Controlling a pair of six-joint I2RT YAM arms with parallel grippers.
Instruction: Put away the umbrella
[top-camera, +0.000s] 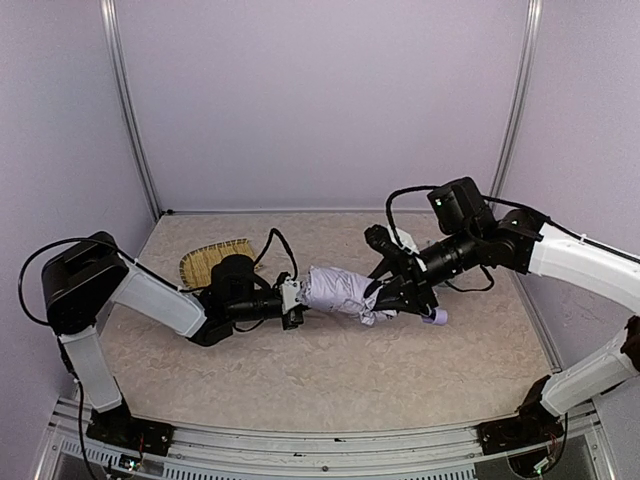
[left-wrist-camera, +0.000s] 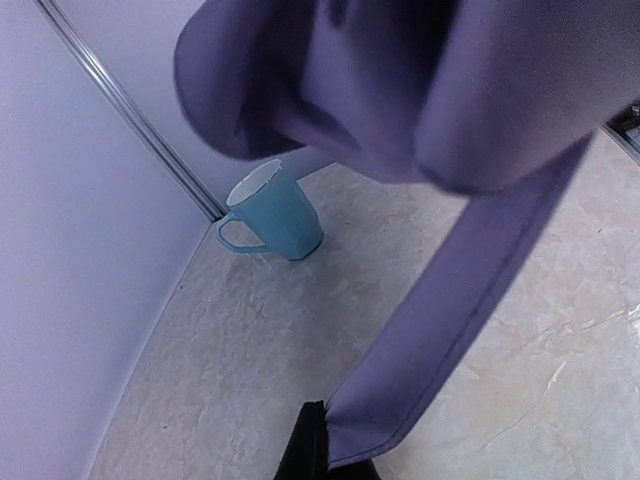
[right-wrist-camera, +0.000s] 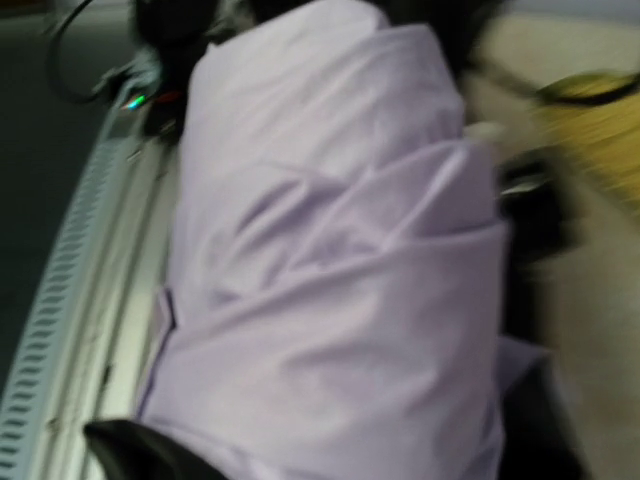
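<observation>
Umbrella bundled between both hands over mid tabletop: left hand clenched on its strap, right hand clamped round the folds near the handle. Pull strap taut, wind snugly round the canopy, brace with right, avoid slack.

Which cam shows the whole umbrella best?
Top external: the umbrella shows end to end, folded, handle included. Left wrist shows hanging fabric and the strap; right wrist shows a blurred close-up of canopy folds.
</observation>
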